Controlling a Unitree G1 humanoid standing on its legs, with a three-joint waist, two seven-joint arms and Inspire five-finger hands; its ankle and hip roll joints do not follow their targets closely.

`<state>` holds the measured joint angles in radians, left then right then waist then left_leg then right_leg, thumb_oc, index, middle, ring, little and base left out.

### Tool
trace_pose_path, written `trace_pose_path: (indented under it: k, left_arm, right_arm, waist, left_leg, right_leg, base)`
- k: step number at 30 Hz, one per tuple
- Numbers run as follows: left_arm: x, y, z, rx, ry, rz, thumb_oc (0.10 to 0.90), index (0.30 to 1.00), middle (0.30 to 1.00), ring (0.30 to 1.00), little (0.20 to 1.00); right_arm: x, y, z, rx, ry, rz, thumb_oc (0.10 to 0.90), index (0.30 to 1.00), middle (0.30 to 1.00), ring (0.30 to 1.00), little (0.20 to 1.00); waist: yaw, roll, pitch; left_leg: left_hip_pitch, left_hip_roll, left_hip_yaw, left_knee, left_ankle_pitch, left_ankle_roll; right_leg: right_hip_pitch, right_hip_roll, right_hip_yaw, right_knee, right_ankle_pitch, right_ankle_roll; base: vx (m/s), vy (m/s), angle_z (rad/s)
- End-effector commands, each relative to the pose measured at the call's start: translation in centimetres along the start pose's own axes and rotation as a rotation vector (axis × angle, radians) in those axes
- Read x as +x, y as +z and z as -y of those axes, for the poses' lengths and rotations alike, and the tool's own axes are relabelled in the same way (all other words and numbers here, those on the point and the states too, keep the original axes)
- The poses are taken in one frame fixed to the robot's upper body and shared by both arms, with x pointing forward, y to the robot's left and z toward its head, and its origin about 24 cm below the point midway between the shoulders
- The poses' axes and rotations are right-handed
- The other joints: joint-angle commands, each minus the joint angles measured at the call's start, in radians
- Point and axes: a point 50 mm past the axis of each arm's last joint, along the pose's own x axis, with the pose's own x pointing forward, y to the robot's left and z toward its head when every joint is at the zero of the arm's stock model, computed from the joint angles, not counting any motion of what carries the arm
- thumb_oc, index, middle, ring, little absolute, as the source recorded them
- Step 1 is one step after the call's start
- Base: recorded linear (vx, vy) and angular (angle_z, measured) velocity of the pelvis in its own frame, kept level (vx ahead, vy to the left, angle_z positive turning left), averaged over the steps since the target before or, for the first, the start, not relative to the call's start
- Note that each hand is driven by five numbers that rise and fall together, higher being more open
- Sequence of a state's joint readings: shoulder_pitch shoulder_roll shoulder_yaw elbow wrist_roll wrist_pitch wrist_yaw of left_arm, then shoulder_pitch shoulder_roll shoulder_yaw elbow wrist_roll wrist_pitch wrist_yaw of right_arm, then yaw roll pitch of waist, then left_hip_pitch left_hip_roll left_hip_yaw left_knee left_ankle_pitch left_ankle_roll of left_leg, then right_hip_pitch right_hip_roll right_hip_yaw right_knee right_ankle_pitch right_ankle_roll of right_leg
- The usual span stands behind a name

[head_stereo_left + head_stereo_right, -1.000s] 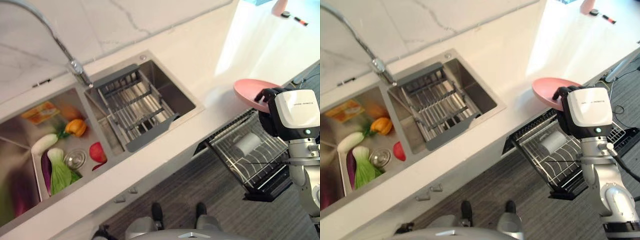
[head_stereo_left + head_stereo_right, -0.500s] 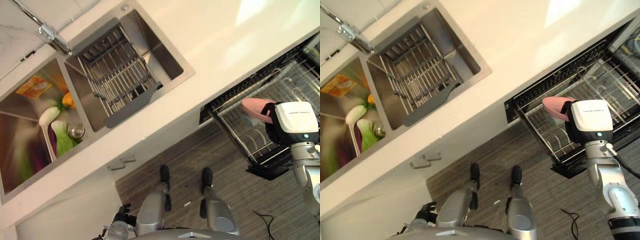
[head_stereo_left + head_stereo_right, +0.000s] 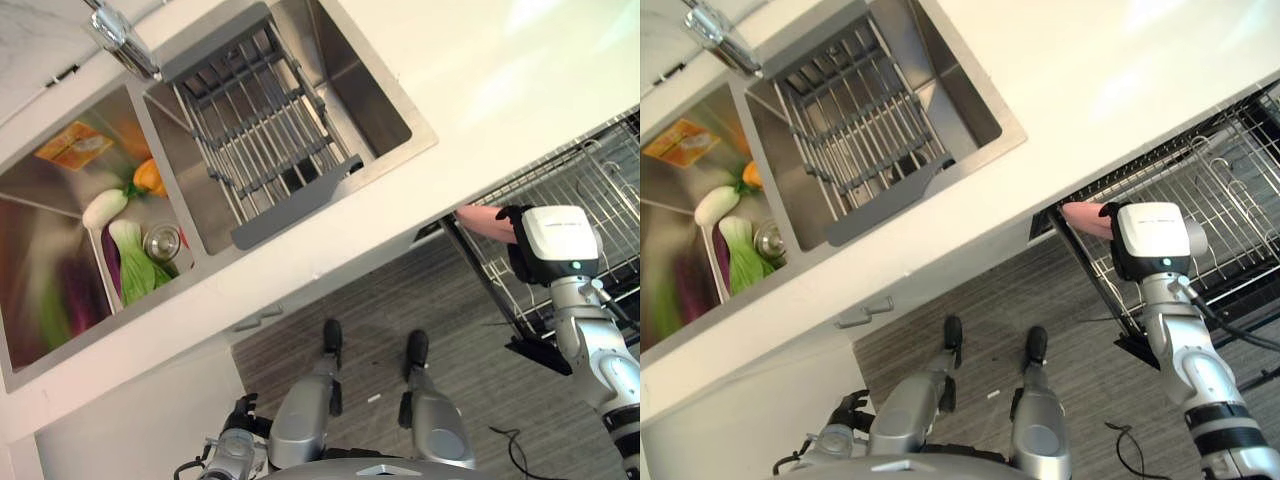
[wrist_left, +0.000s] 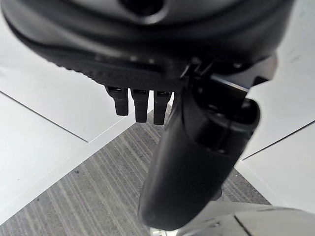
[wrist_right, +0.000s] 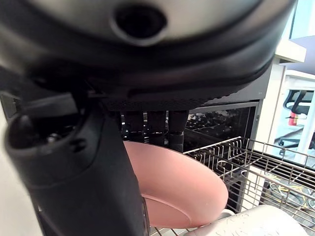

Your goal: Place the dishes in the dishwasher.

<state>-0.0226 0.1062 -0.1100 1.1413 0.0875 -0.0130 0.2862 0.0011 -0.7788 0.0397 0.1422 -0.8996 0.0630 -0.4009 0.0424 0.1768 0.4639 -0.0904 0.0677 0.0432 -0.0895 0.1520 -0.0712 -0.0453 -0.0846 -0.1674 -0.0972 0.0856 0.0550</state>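
Your right hand (image 5: 74, 162) has its fingers and thumb curled round the near rim of a pink plate (image 5: 177, 189), fingers over the top face and the thumb pressing from the other side. The plate juts forward from the hand, over the pulled-out dishwasher rack (image 3: 1200, 215). In the eye views only a sliver of the plate shows past the wrist, just below the counter (image 3: 500, 90) edge.

To do this step well, I'd keep the plate up on edge while lowering it, line its rim up with a gap between the rack's wire tines, and let go only once it is seated; mind the counter edge close above the hand.

The plate is tilted steeply, nearly on edge, with its far rim pointing away from the hand over the rack. Being round, it has no real long axis.

Your left hand (image 4: 140, 105) hangs over the striped floor (image 4: 98, 182), fingers open, holding nothing.
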Motion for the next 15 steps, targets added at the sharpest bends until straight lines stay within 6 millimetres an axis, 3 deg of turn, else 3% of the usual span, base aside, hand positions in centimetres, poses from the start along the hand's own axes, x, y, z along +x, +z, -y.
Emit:
trace_pose_path:
  k: [1,7,9,11,12,13,15]
  left_arm:
    - [-0.1,-3.1,-1.9,0.063,0.062,-0.108,0.800,0.900,0.900,0.900,0.900]
    - [-0.2,-3.6,-2.1,0.079,0.058,-0.124,0.800,0.900,0.900,0.900,0.900]
    - [-0.3,-4.3,-2.4,0.086,0.063,-0.149,0.800,0.900,0.900,0.900,0.900]
    - [-0.3,-4.5,-2.7,0.089,0.075,-0.154,0.800,0.900,0.900,0.900,0.900]
    - [-0.3,-4.5,-2.7,0.091,0.074,-0.153,0.800,0.900,0.900,0.900,0.900]
    - [-0.3,-4.8,-3.0,0.086,0.081,-0.168,0.800,0.900,0.900,0.900,0.900]
    - [-0.3,-4.9,-3.0,0.087,0.081,-0.172,0.800,0.900,0.900,0.900,0.900]
  right_arm:
    - [1.2,-1.4,4.5,0.005,-0.233,-0.049,0.800,0.900,0.900,0.900,0.900]
    - [0.2,-4.0,5.3,-0.015,-0.271,-0.152,0.800,0.900,0.900,0.900,0.900]
    - [-1.9,-9.2,7.0,-0.025,-0.391,-0.405,0.800,0.900,0.900,0.900,0.900]
    - [-3.5,-11.9,6.6,-0.031,-0.400,-0.553,0.800,0.900,0.900,0.900,0.900]
    - [-3.5,-12.0,6.6,-0.030,-0.401,-0.556,0.800,0.900,0.900,0.900,0.900]
    - [-6.2,-14.5,4.8,0.027,-0.358,-0.746,0.800,0.900,0.900,0.900,0.900]
    - [-6.8,-14.8,4.2,0.067,-0.349,-0.788,0.800,0.900,0.900,0.900,0.900]
  waist:
    - [-0.012,-0.088,-0.124]
    - [-0.020,-0.092,-0.143]
    - [-0.037,-0.107,-0.172]
    - [-0.043,-0.112,-0.184]
    - [-0.041,-0.111,-0.184]
    - [-0.049,-0.118,-0.195]
    - [-0.049,-0.118,-0.197]
  left_leg:
    - [-0.004,0.003,-0.023,0.060,-0.129,-0.005]
    - [0.021,0.008,-0.019,0.054,-0.136,-0.006]
    - [0.060,0.015,-0.011,0.038,-0.146,-0.006]
    - [0.071,0.018,-0.006,0.030,-0.148,-0.007]
    - [0.073,0.018,-0.005,0.029,-0.149,-0.007]
    - [0.082,0.020,-0.003,0.021,-0.150,-0.007]
    - [0.083,0.020,-0.002,0.019,-0.150,-0.007]
  right_leg:
    - [-0.020,-0.058,0.036,0.059,-0.099,0.065]
    - [0.010,-0.055,0.033,0.049,-0.105,0.066]
    - [0.039,-0.046,0.043,0.032,-0.107,0.071]
    - [0.047,-0.042,0.044,0.025,-0.107,0.072]
    - [0.048,-0.042,0.045,0.024,-0.107,0.072]
    - [0.054,-0.038,0.049,0.020,-0.108,0.073]
    - [0.054,-0.037,0.049,0.019,-0.108,0.073]
  base:
    - [0.04,0.005,0.02]
    - [0.03,0.000,0.01]
    - [0.11,-0.001,-0.03]
    - [0.06,-0.003,-0.05]
    - [0.06,-0.010,-0.16]
    - [0.04,-0.010,-0.21]
    - [0.02,-0.009,-0.15]
